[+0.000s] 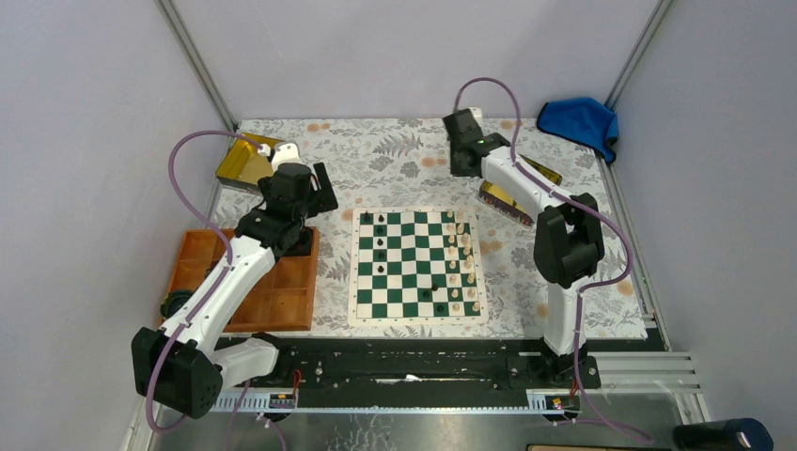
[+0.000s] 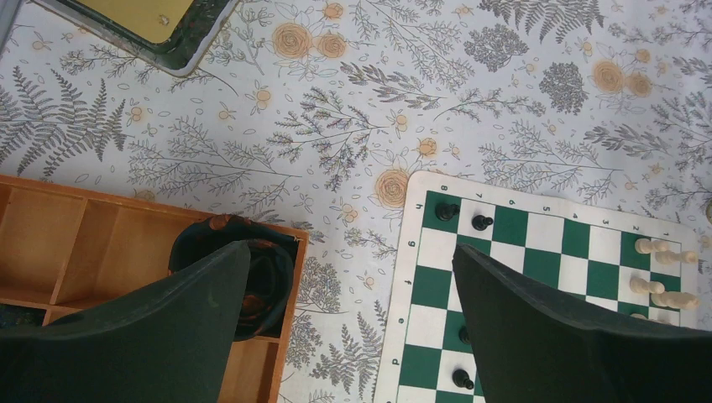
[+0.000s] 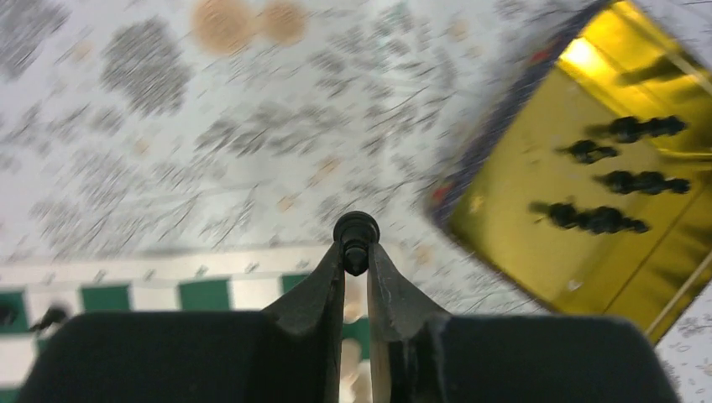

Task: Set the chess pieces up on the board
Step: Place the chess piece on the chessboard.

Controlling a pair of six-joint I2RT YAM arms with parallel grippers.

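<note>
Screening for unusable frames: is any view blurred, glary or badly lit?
Right wrist: cloth and gold tin streaked by motion blur, tin glaring bright, yet the right tool and its pinched black piece are sharp. Left wrist: crisp board and cloth, the left tool a dark, featureless foreground. Top external: evenly lit, sharp, chess pieces tiny.

Board [image 2: 543,252] border: 8, 7 along top; g, f, e, d down side (rest illegible).
</note>
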